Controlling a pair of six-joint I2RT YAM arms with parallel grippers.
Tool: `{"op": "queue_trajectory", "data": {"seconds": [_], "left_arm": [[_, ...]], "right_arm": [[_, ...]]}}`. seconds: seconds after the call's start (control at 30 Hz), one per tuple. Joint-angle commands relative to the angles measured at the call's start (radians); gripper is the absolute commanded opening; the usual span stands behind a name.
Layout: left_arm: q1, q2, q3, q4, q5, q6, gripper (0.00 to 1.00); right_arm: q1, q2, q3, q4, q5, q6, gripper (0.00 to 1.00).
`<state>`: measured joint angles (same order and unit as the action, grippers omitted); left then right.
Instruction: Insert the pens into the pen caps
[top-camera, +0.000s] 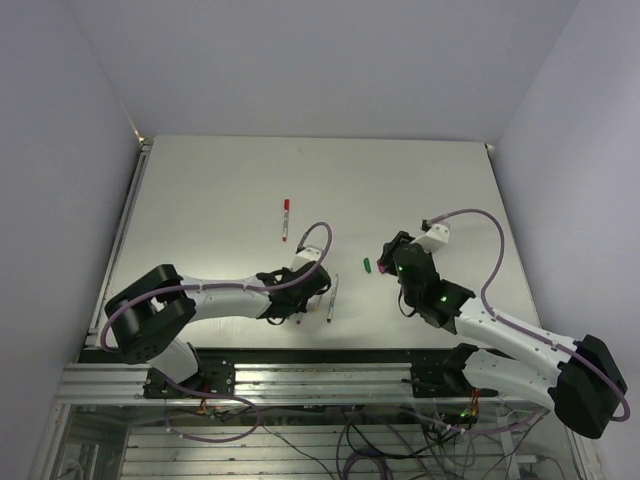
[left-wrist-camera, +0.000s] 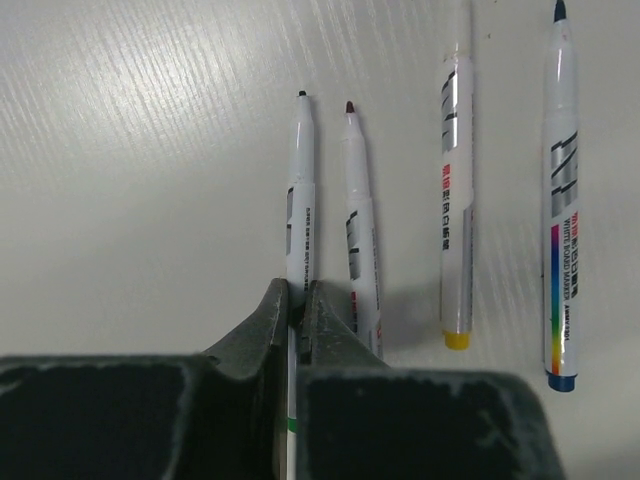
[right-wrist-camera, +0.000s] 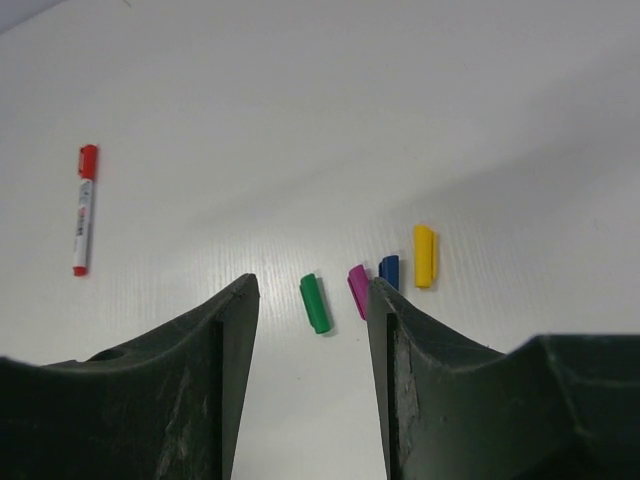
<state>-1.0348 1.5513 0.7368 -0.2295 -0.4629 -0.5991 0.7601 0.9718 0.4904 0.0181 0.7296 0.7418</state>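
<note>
A white surface (top-camera: 220, 180) is seen from above, with two arms reaching in from its near edge. Close to that edge, left of the middle, the left fingers (left-wrist-camera: 275, 325) are closed on the barrel of a dark-tipped pen (left-wrist-camera: 301, 180), with the tip end left free. Just beside it are laid a dark-red-tipped pen (left-wrist-camera: 358, 230), a yellow-ended pen (left-wrist-camera: 456, 220) and a blue-ended pen (left-wrist-camera: 562, 200), roughly parallel. Nearer the middle of the surface a red-capped pen (top-camera: 285, 218) is found. Right of the middle, a green cap (right-wrist-camera: 316, 303), a magenta cap (right-wrist-camera: 357, 288), a blue cap (right-wrist-camera: 389, 268) and a yellow cap (right-wrist-camera: 424, 255) are lined up close together. The right fingers (right-wrist-camera: 225, 350) are held apart and empty, with the green cap framed between them.

The pens are judged light, stiff, smooth and likely to roll, so a mid-barrel hold is best. The caps are judged tiny and easily skidded, and best taken across their sides with the mouth kept clear.

The gripped pen's rear is hidden by the fingers, but its dark tip is in view. The yellow-ended pen's tip is cut off. The blue cap is partly covered by a finger.
</note>
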Motion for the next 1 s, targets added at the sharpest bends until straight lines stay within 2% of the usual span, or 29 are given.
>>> {"op": "queue_trajectory", "data": {"seconds": [0.0,0.33,0.57,0.97], "left_arm": [[0.019,-0.022,0.009,-0.095,-0.002,0.013,0.07],[0.089,-0.205,0.081,0.050,-0.073,0.109,0.07],[0.223,-0.221,0.080,0.200,0.109,0.121,0.07],[0.260,-0.223,0.050,0.327,0.151,0.210,0.07]], "right_arm": [[-0.003,0.052,0.048,-0.065,0.031,0.006,0.46],[-0.014,0.255,0.193,-0.108,-0.081,-0.119,0.28],[-0.155,0.409,0.184,-0.043,-0.371,-0.115,0.28],[-0.156,0.626,0.271,0.021,-0.411,-0.198,0.26]]}}
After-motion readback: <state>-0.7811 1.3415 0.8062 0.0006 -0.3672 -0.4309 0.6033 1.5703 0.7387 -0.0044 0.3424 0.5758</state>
